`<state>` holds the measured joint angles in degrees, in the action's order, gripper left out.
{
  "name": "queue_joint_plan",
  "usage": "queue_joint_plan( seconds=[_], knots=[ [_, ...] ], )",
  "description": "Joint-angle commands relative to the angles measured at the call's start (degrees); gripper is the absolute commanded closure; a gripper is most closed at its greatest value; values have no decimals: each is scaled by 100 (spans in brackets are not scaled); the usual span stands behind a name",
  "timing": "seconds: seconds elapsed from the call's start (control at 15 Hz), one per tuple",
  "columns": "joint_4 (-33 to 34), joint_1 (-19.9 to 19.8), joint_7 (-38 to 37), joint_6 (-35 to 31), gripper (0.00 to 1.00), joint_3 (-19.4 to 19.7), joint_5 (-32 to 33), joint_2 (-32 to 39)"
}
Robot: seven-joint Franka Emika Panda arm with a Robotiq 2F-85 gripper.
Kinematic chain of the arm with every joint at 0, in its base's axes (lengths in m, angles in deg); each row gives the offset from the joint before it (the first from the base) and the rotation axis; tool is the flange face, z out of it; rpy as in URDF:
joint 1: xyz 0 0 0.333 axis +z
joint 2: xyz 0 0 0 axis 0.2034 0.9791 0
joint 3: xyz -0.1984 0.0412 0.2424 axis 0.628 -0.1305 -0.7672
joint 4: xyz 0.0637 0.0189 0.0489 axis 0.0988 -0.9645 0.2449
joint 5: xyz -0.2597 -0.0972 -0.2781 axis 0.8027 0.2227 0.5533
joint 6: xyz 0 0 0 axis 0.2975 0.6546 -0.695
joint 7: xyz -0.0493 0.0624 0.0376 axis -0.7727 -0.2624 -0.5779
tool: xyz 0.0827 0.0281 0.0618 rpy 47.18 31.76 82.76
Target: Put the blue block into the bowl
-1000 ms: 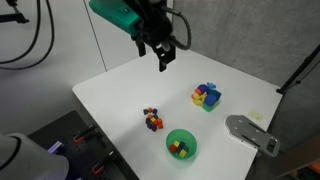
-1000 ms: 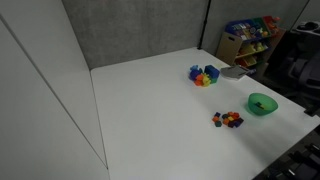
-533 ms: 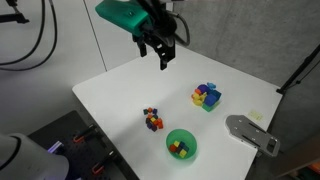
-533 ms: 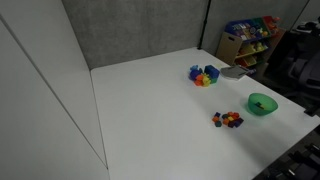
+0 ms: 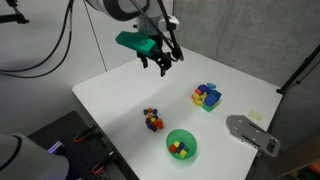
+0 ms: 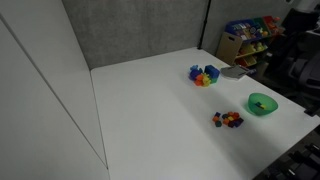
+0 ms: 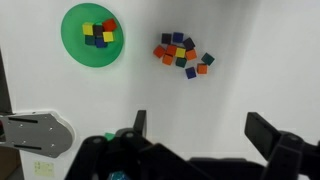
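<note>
Pincer [image 7: 200,138] hangs open and empty above the worktop [image 7: 260,90]; we judge it should drop straight onto the blue block [image 7: 190,73] at the lower edge of the cube cluster [image 7: 181,52], upper centre of the wrist view, right of the bowl [image 7: 73,46].

Pale grey arm [image 5: 128,8], teal wrist housing [image 5: 135,41], black end effector [image 5: 157,65] (two broad, blocky black fingers [image 7: 268,136])

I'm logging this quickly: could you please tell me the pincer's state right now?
Pincer: open, holding nothing.
</note>
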<state>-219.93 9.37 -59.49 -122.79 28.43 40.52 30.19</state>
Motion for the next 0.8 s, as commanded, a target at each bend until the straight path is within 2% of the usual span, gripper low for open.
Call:
queue_joint_plan(
  seconds=[0.0,0.27,0.6,0.73],
  knots=[
    [-4,40,78,-681,0,-112,-3,628],
    [44,30,107,-1173,0,-208,23,1172],
    [-47,11,24,-1102,0,-229,4,1127],
    [-20,26,62,-1343,0,-253,-76,1375]
  ],
)
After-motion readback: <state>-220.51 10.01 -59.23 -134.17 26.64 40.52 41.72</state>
